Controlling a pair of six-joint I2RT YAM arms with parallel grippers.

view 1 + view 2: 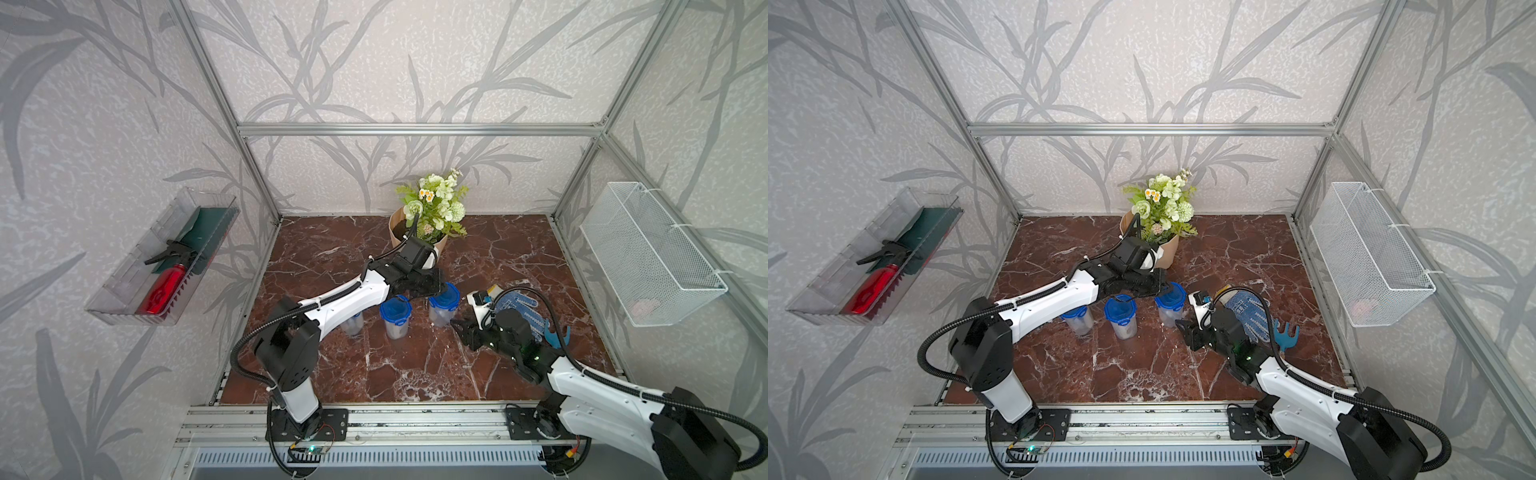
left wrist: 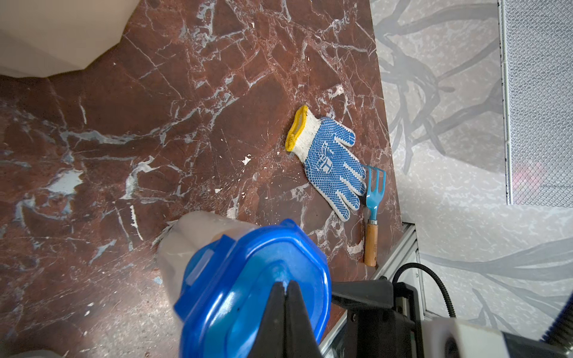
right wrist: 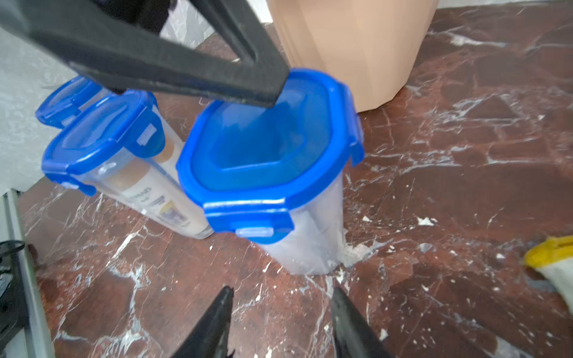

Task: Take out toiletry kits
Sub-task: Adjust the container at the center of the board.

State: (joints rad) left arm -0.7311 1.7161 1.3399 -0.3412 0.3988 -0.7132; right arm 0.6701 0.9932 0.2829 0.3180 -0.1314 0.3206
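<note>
Right wrist view: finds right jaws parted, empty, low over the counter (image 3: pixel 465 186), upright jar (image 3: pixel 310 245) straight ahead, near. Finds left jaws clenched, tips on its clipped blue lid (image 3: pixel 263 155). Places kits (image 3: pixel 155 189) sealed inside the jars, standing lengthwise upright.

TEXT LEGIBLE: little | jar (image 3: pixel 105 176), second in row: bottle (image 3: pixel 130 183) inside bears a pale label (image 3: pixel 152 198), dark lettering upright and blurred, unreadable but for a final "AND" in the large word | glove (image 2: pixel 339 183): blue printed emblem (image 2: pixel 327 157) amid dots, characters indecipherable
</note>
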